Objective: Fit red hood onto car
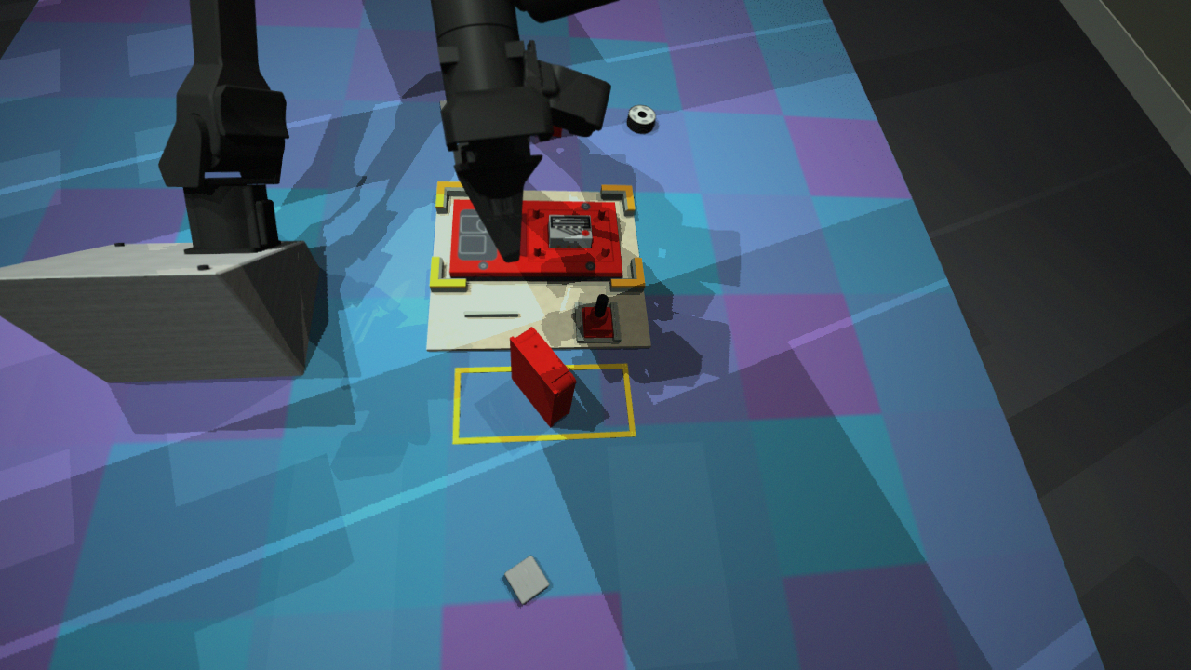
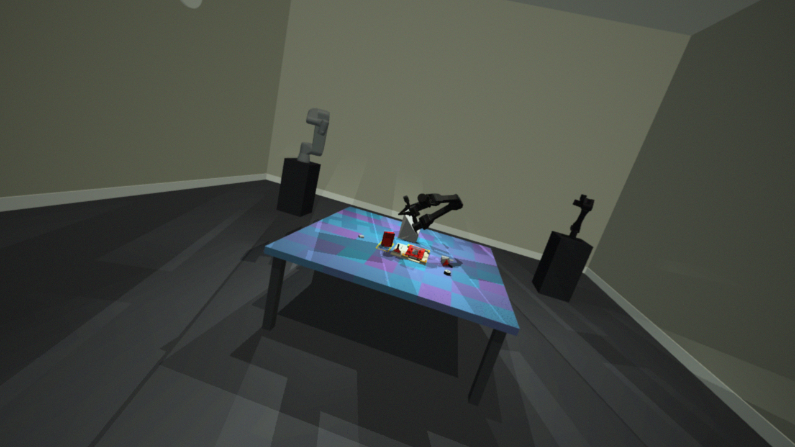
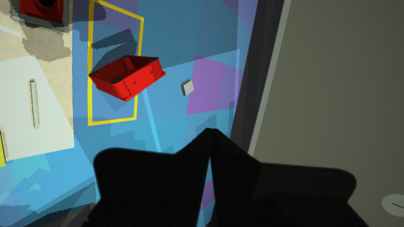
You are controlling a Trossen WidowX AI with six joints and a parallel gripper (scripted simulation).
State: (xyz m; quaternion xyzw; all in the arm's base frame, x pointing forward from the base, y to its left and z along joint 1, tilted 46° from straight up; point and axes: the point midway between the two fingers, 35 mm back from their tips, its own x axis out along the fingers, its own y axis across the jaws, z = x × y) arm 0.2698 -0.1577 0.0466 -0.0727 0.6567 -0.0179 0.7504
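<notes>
Beside the engine block (image 1: pixel 570 231), my arm (image 1: pixel 491 74) runs off the top view's edge. Beyond it, my arm mostly hides a small red piece (image 1: pixel 555 131).

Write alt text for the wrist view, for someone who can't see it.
The gripper's dark fingers, shut with nothing between them, fill the bottom of the view. Beyond them, the red hood shows its hollow inside over a yellow outline, with a small pale block to its right.
</notes>
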